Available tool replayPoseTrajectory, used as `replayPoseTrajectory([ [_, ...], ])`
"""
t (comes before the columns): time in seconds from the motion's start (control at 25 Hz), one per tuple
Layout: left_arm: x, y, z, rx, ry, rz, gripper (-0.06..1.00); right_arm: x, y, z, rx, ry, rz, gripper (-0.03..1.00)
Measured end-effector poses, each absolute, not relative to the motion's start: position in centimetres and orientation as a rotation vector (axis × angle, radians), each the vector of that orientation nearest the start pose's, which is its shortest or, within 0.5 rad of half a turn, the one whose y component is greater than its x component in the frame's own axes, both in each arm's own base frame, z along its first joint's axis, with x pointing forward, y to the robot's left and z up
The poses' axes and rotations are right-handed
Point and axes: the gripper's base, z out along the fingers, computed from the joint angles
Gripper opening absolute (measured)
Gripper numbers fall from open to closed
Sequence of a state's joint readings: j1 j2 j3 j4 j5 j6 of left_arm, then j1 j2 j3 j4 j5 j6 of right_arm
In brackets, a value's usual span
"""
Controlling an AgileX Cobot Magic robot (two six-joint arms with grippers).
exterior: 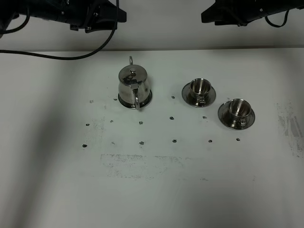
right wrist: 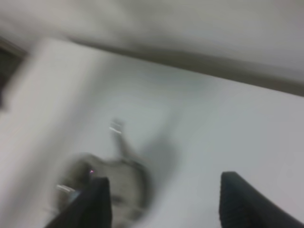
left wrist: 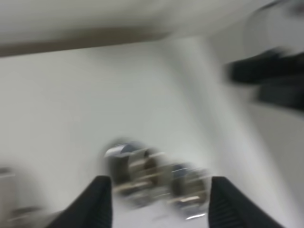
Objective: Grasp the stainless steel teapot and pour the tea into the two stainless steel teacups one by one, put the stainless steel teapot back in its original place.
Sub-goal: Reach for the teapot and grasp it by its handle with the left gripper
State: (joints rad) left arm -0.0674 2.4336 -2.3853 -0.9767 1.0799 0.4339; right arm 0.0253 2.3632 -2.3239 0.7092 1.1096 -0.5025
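Observation:
The stainless steel teapot stands upright left of centre, loop handle toward the front, thin spout toward the back. It covers its original place. To its right sit the two stainless steel teacups, one nearer and one further right, each on a saucer. Both arms hang at the back edge, far from the steelware. In the blurred left wrist view my left gripper is open and empty, with the teacups smeared beyond it. In the right wrist view my right gripper is open, the teapot a blur past its finger.
The white table carries a grid of small dark marks and grey scuffs at the centre and right edge. A black cable loops over the back left. The table's far edge runs just behind the teapot.

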Motion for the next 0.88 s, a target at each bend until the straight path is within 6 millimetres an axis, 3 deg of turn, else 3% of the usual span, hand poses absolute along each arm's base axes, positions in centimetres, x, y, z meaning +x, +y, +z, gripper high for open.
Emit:
replayPoseTrajectory([
  [0.12, 52.2, -10.2, 28.5, 0.379, 2.286, -0.854, 0.41, 50.8, 6.8, 28.2, -0.516, 2.466, 0.462, 0.48],
  [0.28, 51.0, -9.9, 31.2, 0.432, 2.271, -0.764, 0.35, 48.0, 6.8, 31.4, -0.533, 2.523, 0.233, 0.48],
  [0.36, 50.1, -9.8, 32.0, 0.446, 2.273, -0.756, 0.33, 45.6, 6.4, 34.3, -0.523, 2.499, 0.168, 0.47],
  [0.56, 46.3, -9.2, 33.0, 0.519, 2.297, -0.693, 0.29, 38.3, 4.8, 40.0, -0.490, 2.431, 0.037, 0.47],
  [0.68, 44.1, -8.7, 35.2, 0.551, 2.233, -0.600, 0.29, 32.9, 4.3, 43.2, -0.451, 2.297, 0.026, 0.47],
  [0.8, 42.2, -8.1, 36.9, 0.560, 2.166, -0.507, 0.29, 27.1, 3.8, 44.9, -0.414, 2.168, 0.041, 0.47],
  [0.88, 41.2, -7.8, 37.3, 0.541, 2.138, -0.466, 0.29, 23.4, 3.4, 45.0, -0.395, 2.122, 0.051, 0.47],
])
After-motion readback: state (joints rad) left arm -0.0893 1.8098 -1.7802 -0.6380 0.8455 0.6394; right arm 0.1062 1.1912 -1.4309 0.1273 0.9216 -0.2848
